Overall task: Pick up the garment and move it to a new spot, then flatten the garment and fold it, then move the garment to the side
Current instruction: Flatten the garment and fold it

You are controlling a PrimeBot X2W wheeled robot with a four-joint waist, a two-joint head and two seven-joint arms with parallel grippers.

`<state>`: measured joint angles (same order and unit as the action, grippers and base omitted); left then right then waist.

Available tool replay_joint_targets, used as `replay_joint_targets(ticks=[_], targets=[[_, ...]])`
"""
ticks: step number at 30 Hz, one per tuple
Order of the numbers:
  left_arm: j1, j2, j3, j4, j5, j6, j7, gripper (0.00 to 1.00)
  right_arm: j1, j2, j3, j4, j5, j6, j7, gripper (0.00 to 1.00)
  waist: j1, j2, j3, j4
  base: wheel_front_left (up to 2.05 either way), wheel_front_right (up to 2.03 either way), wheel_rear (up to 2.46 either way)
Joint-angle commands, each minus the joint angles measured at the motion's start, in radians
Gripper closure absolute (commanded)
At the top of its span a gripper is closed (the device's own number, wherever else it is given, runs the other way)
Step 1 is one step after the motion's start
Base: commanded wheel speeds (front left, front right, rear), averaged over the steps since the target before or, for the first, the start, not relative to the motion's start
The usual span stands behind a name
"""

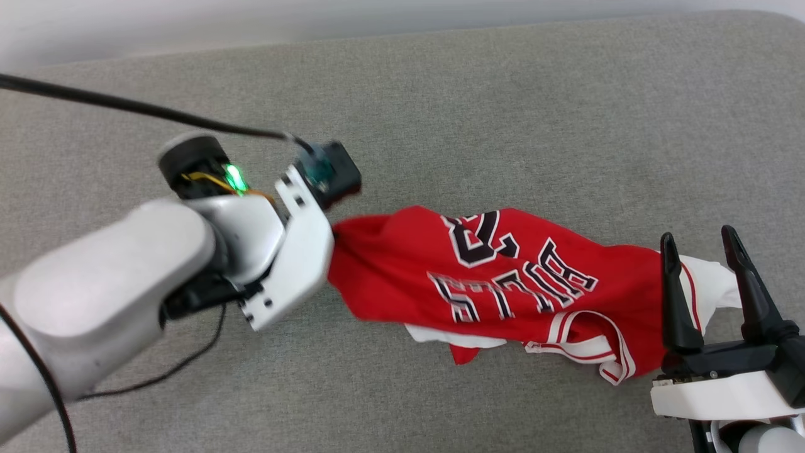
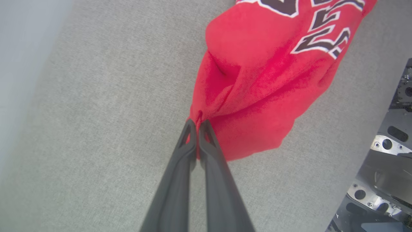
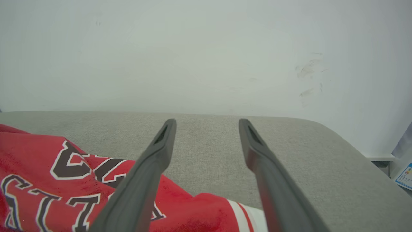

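One pinch made, one to go. Left end lifted off the grey desk (image 1: 516,94), the rest lying on it, middle to right in head view: garment (image 1: 503,277), red, lettering up, bunched, with white sleeve and striped trim at its right end and near edge tucked under.

Left gripper (image 2: 197,124): jaws pressed together, pinching a small gather of red fabric at the garment's left end. Right gripper (image 1: 698,238): jaws spread, nothing between, poised over the white-sleeve end.

Step in hand, at a guess: pick-up for the move to a new spot. Advice:
- Lift slowly with left. Thin pinch, likely to slip if jerked.
- Better to bring right down onto the sleeve end and close before lifting further, to hang the cloth between two points rather than trail it.
- Raise high enough to clear the desk; otherwise drags and bunches more.
- Set down lettering up, stretched between both grips, ready for flattening.
- Mind the black cable (image 1: 126,107) by the left wrist; keep off the cloth.
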<state>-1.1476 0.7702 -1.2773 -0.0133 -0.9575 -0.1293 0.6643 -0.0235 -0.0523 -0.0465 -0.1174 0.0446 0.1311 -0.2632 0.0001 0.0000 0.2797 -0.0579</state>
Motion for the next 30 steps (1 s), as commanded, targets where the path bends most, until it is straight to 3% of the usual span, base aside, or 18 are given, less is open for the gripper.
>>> replay_joint_targets(ticks=[1, 5, 9, 20, 23, 30], targets=[[-0.021, 0.008, 0.007, 0.006, -0.002, 0.001, -0.013, 1.00, 0.003, 0.004, -0.002, -0.004, 0.004, -0.001, -0.002, 0.00, -0.0001, 0.0000, -0.001, 0.002, 0.00, 0.00, 0.00], [-0.087, 0.027, 0.026, 0.043, -0.026, 0.001, -0.077, 1.00, -0.003, 0.004, 0.001, -0.018, 0.006, -0.001, -0.002, 0.00, -0.0001, 0.0000, 0.016, 0.000, 0.00, 0.00, 0.00], [-0.152, 0.006, 0.045, 0.122, -0.032, 0.001, -0.129, 1.00, -0.023, 0.004, 0.007, -0.028, 0.004, -0.001, -0.002, 0.00, -0.0001, 0.0000, 0.053, -0.014, 0.00, 0.00, 0.00], [-0.199, -0.171, 0.003, 0.402, 0.013, 0.001, -0.215, 1.00, -0.089, 0.004, 0.037, -0.039, 0.021, -0.001, -0.002, 0.00, -0.0001, 0.0000, 0.178, -0.089, 0.00, 0.00, 0.00], [-0.165, -0.209, -0.002, 0.467, 0.014, 0.001, -0.203, 1.00, -0.099, 0.003, 0.046, -0.038, 0.024, -0.001, -0.002, 0.00, -0.0001, 0.0000, 0.192, -0.112, 0.00, 0.00, 0.00], [-0.046, -0.225, -0.012, 0.505, 0.035, -0.001, -0.102, 1.00, -0.101, 0.004, 0.040, -0.039, 0.023, -0.001, -0.002, 0.00, -0.0001, 0.0000, 0.184, -0.129, 0.00, 0.00, 0.00]])
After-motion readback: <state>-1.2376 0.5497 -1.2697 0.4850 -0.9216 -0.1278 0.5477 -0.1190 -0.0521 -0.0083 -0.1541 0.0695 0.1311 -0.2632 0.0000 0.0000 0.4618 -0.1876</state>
